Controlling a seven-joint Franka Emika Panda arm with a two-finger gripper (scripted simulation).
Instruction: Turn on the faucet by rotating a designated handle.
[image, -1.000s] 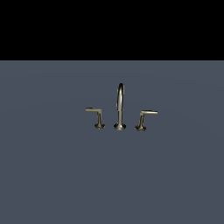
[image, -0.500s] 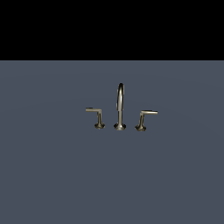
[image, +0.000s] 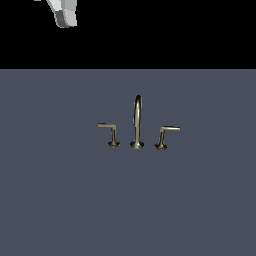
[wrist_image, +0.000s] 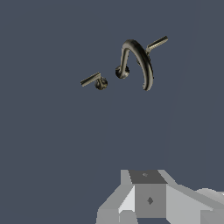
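Note:
The faucet (image: 137, 122) stands mid-floor in the exterior view, with a tall arched spout between two short levers. The handle (image: 108, 128) is the lever bending toward the exterior view's left; its mirror lever (image: 169, 130) bends right. A white-grey piece of the arm (image: 65, 14) shows at the top edge, high up and far from the faucet. In the wrist view the faucet (wrist_image: 139, 59) is seen from above, with one lever (wrist_image: 90, 79) beside it and another (wrist_image: 156, 43) behind the spout. Grey parts of my gripper (wrist_image: 148, 199) fill the lower edge; its fingertips are in view.
The faucet stands on a flat blue-grey floor (image: 60, 200). Nothing else stands on it. Above the floor's far edge the background is black.
A white-grey piece of the arm has come into the exterior view at the top left. The faucet and both levers stand as before.

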